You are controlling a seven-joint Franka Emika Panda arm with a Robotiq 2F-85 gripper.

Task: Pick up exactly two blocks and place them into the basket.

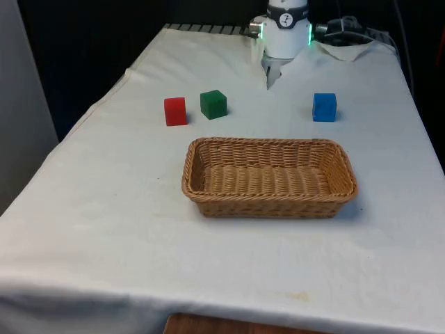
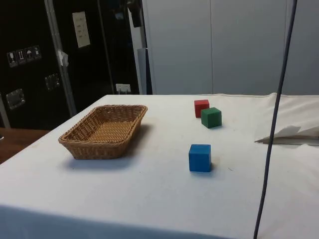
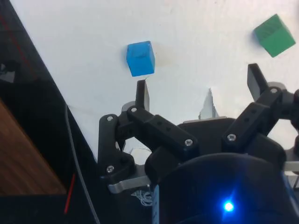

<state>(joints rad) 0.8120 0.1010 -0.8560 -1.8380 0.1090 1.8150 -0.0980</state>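
A red block (image 1: 175,111) and a green block (image 1: 213,104) sit side by side on the white cloth, beyond the basket towards the front view's left. A blue block (image 1: 325,107) stands alone beyond the basket's other end. The wicker basket (image 1: 270,202) lies mid-table with nothing in it. The same things show in the side view: red block (image 2: 201,107), green block (image 2: 211,117), blue block (image 2: 200,158), basket (image 2: 82,145). In the wrist view my gripper (image 3: 199,87) is open and high above the cloth, with the blue block (image 3: 140,58) just past one fingertip (image 3: 142,93) and the green block (image 3: 274,35) off beyond the other.
A dark cable (image 2: 276,119) hangs down near the table in the side view. A raised fold of cloth (image 2: 291,133) lies at the robot's end. The table's edge (image 3: 56,93) runs close to the blue block in the wrist view.
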